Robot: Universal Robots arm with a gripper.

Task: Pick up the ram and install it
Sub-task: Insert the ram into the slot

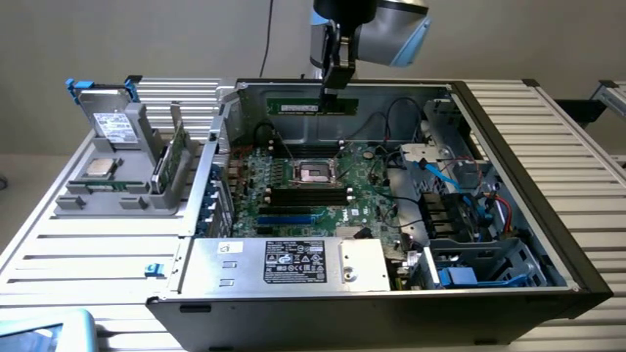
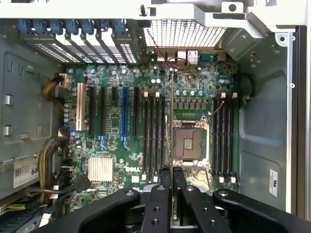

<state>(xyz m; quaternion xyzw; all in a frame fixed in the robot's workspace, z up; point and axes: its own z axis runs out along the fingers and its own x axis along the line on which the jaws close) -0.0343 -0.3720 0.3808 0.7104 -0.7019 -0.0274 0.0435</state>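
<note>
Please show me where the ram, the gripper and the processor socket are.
The ram [image 1: 298, 108]: exterior view, on its white label.
The gripper [image 1: 333, 91]: exterior view, between its fingertips.
The processor socket [image 2: 188, 141]: wrist view, its centre.

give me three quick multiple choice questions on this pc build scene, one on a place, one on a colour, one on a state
1. Where is the ram?
A. in the air over the open case
B. flat on the rack
C. seated in a slot

2. What colour are the clips on the drive?
A. red
B. blue
C. yellow

3. How is the gripper?
A. open
B. shut on nothing
C. shut on the ram

Answers: 1 A, the stick hangs above the motherboard; 2 B, blue tabs flank its top; 3 C, it pinches the stick's upper edge.
</note>
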